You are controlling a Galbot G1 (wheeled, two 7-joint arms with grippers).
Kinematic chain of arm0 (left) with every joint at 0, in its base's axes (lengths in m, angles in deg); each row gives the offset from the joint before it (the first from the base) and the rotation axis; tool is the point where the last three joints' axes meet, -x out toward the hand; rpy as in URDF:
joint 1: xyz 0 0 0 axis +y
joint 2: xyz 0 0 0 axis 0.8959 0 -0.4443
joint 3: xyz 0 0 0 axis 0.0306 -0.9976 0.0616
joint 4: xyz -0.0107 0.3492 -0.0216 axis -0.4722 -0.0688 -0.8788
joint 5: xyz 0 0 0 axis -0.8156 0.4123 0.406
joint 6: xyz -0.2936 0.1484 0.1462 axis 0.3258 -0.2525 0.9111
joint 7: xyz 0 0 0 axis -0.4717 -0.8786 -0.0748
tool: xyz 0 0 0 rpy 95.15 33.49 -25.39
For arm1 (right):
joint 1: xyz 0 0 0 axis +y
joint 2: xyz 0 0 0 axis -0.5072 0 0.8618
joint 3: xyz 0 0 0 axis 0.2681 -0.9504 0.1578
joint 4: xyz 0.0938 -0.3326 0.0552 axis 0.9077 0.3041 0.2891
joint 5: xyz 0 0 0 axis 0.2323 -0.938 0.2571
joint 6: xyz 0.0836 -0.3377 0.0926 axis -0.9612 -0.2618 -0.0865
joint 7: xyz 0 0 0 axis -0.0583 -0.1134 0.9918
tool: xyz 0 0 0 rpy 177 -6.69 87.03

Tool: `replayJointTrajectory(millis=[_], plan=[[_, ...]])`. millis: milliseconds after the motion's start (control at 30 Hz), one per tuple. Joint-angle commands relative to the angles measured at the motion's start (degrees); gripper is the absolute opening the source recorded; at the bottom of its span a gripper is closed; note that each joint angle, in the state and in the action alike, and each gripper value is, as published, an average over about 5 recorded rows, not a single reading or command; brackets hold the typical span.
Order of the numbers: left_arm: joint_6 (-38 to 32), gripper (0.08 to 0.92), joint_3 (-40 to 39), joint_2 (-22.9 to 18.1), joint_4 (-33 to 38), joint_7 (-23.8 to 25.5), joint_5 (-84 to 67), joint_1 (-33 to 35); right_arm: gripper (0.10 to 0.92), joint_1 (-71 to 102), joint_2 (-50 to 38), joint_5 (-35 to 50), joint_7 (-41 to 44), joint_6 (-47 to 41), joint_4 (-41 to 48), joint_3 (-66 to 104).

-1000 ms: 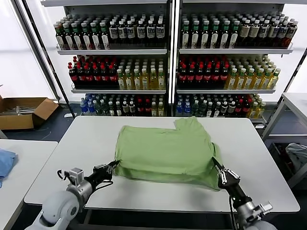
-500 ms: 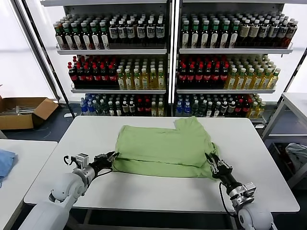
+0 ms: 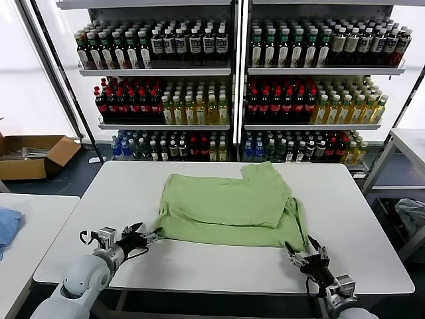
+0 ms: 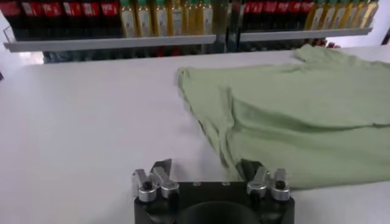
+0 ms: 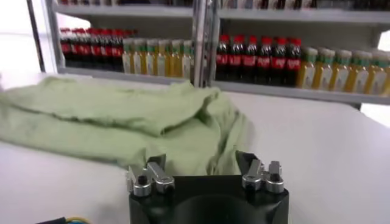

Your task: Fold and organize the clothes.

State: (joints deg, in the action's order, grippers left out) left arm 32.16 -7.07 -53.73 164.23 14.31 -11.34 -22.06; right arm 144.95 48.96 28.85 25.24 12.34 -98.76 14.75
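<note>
Shirt (image 3: 229, 209): light green, table (image 3: 99, 193) centre, near hem folded up over body, one sleeve out at 1 o'clock. Left gripper (image 3: 147, 236) at 8 o'clock, right gripper (image 3: 307, 256) at 5; both spread, empty. You likely have further folds left.

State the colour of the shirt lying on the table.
Plain light green shirt; clearest in the head view.
</note>
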Motion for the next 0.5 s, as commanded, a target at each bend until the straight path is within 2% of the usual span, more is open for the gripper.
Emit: replayJointTrajectory(millis=[33,300,500], plan=[[0.4,0.741,-0.5,-1.1,-1.8,-0.4,0.2,1.1,0.571,2.3,0.7,-1.1,-3.7,-4.5,-1.4,0.0],[0.4,0.512,-0.8,-0.9,-0.6,-0.1,-0.9,1.3,0.337,1.4,0.1,1.6,-3.7,-4.6,-1.7,-0.2],[0.5,0.338,-1.0,-0.1,3.9,0.3,-1.1,4.4,0.165,1.9,-1.0,3.2,-3.0,-4.6,-3.3,0.1]])
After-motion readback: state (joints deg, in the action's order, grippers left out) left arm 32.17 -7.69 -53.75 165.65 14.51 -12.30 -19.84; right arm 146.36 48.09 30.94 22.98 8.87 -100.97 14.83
